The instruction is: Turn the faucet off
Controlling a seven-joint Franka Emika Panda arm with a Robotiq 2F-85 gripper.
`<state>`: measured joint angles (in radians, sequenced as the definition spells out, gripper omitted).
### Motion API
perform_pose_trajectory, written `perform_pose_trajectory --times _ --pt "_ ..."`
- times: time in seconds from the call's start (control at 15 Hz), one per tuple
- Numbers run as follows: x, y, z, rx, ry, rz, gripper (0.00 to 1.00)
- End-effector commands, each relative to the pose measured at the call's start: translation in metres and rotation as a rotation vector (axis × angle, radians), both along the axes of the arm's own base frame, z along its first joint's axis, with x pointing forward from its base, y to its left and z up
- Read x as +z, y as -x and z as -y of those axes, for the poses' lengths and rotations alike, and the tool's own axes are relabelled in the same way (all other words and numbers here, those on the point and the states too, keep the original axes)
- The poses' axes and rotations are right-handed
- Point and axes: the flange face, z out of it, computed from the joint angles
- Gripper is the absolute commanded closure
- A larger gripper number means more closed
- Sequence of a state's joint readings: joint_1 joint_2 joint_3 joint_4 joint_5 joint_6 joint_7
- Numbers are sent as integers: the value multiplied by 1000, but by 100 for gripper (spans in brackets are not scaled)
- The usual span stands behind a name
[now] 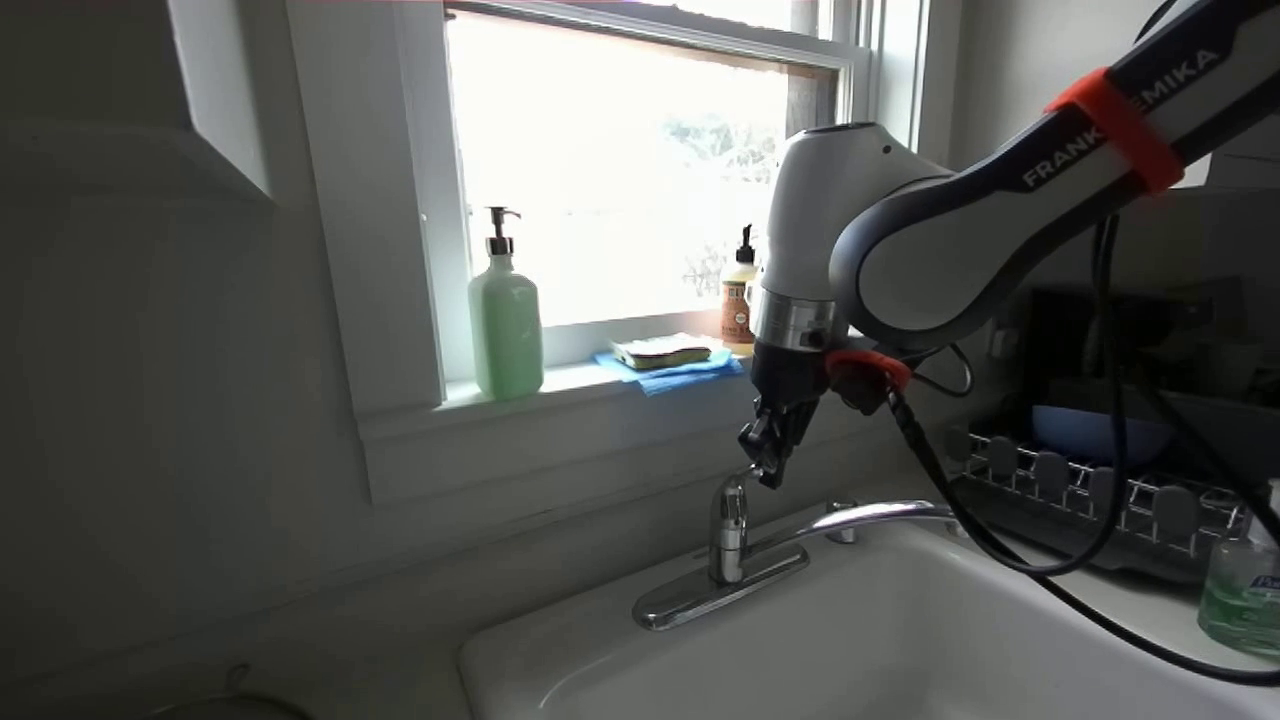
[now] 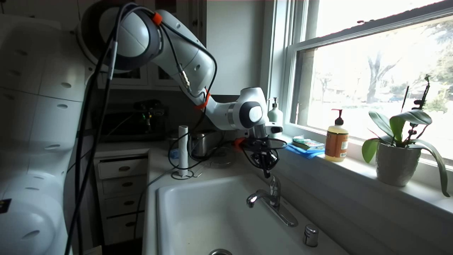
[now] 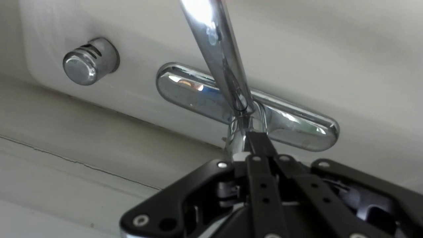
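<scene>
A: Where is the faucet [image 1: 730, 540] located?
B: One faucet stands on the ledge [image 3: 135, 92] of one sink [image 2: 201, 212], below the sill [image 1: 572, 378]. It has one base plate [image 3: 302, 129], one spout [image 3: 219, 56] reaching over the sink and one lever [image 1: 742, 476] on top.
A: What is the condition of the gripper [image 3: 261, 142]?
B: One gripper, carried by one arm [image 1: 960, 250], points down at the lever. Its two fingers [image 3: 259, 178] are closed together, with the tips just beside the lever. Whether they touch it cannot be determined.
A: Which items are on the sill?
B: One green pump bottle [image 1: 507, 330] and one labelled pump bottle [image 2: 336, 141]. Between them lies one blue cloth [image 1: 685, 379] bearing at least one sponge [image 1: 662, 352]. One potted plant [image 2: 396, 161] stands past the labelled pump bottle, visible in an exterior view.
A: Which items surround the sink?
B: One slotted cap [image 3: 87, 64] is mounted near the base plate. One drain [image 2: 220, 251] shows in the sink. One rack [image 1: 1101, 490] stands on the counter [image 2: 159, 168], with one clear bottle [image 1: 1238, 605] of green liquid just beside it. One white roll [image 2: 183, 150] stands upright elsewhere on the counter, with four drawers [image 2: 116, 202] visible below.
</scene>
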<state>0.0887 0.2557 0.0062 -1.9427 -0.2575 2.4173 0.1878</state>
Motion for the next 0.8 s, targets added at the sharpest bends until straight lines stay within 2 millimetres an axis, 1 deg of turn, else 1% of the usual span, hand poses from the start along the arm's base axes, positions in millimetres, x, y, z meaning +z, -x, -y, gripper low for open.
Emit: perform_pose_trajectory --times 0.0,0.4,0.53,0.67,0.73 --pt "-4 8 -1 -7 -1 -23 100" --pt "9 7 1 -7 10 -6 100" --pt "19 9 2 -5 17 1 100" --pt "36 14 5 8 26 8 100" --pt "45 18 6 10 28 6 74"
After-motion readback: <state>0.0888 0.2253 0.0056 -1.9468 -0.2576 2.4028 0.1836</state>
